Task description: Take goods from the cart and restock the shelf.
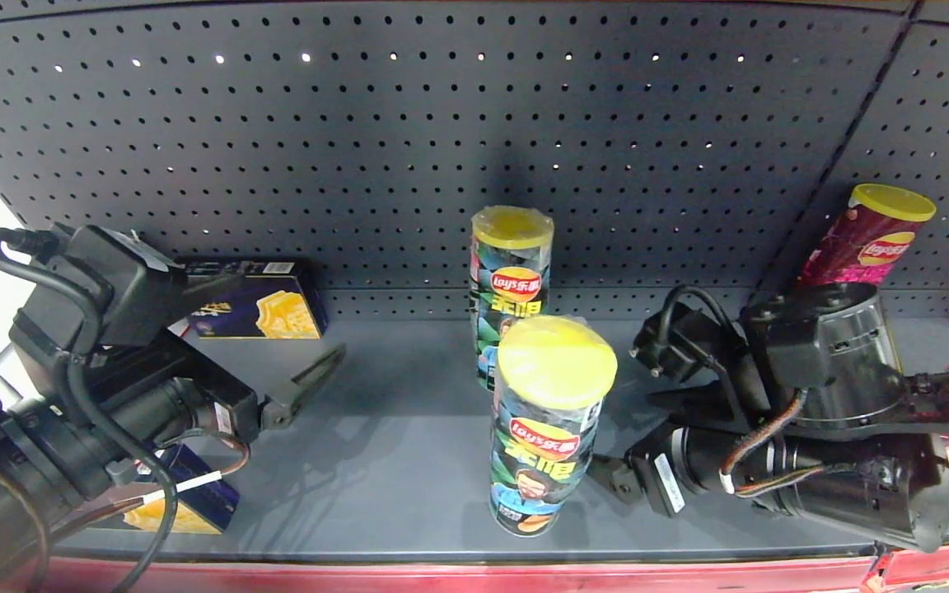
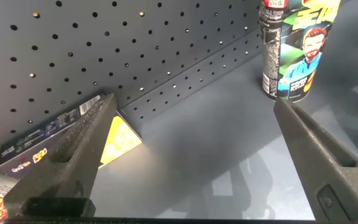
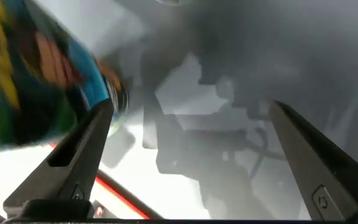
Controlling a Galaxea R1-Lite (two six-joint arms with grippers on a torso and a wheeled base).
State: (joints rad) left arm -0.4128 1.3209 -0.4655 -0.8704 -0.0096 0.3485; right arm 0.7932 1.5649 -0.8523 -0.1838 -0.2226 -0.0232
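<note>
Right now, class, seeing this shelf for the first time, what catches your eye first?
A tall cylindrical chip can with a yellow lid stands in the middle of the grey shelf, a matching can right behind it. A magenta can with a yellow lid sits at the right rear, and a dark blue cardboard box at the left rear.

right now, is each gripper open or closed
left gripper: open, empty
right gripper: open, empty, beside a can
</note>
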